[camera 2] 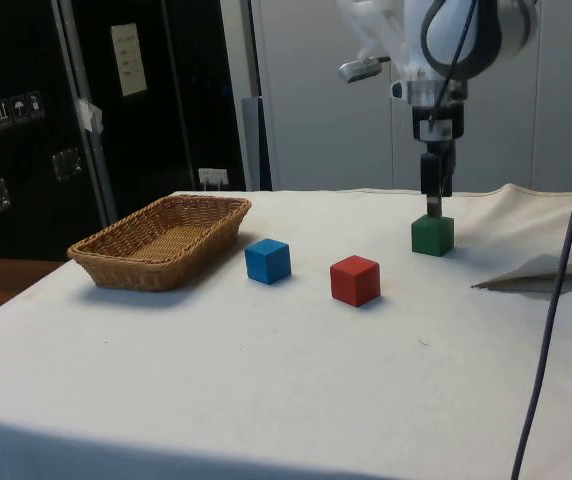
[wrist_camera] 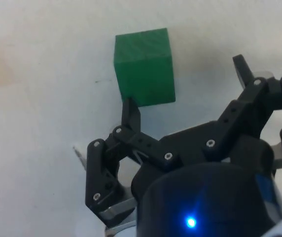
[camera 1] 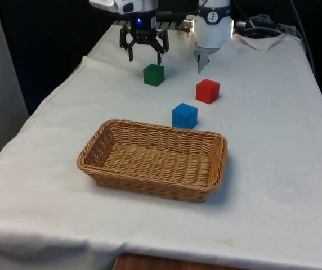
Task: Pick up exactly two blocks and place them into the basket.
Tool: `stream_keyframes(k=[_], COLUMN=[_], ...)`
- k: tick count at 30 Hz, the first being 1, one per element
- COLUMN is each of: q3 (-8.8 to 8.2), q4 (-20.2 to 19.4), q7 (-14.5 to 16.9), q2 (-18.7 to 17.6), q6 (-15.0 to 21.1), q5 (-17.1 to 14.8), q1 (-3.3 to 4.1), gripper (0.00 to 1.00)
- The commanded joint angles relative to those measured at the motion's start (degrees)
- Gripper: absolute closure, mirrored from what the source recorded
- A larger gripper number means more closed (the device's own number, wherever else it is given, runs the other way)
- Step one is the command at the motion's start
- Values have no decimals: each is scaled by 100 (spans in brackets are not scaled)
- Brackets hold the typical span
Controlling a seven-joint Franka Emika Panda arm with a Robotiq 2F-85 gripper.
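My claw (camera 1: pixel 144 54) hangs spread open above one green block (camera 1: pixel 153 74), with one red block (camera 1: pixel 207 90), one blue block (camera 1: pixel 184 115) and one basket (camera 1: pixel 93 154) nearby.

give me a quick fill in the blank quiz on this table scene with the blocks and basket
1. The hand hangs open over the ____ block.
2. The basket holds ____ blocks.
3. The block nearest the basket is ____.
4. Between the green block and blue block sits the ____ block.

Missing words: green; no; blue; red
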State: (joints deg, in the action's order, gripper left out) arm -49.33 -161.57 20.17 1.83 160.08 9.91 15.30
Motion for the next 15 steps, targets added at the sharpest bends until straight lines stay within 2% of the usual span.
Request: stream_keyframes(k=[1,6,7,9,15], q3=[40,120,109,143,206], q4=[-17,17,29,17,-23], q7=[-46,-92,-103,-97,-160], q2=[29,40,-17,29,-80], q6=[34,-29,6,-23,40], q5=[-115,-327,-241,-407,-556], q1=[46,69,46,86,92], gripper=[0,0,0,0,0])
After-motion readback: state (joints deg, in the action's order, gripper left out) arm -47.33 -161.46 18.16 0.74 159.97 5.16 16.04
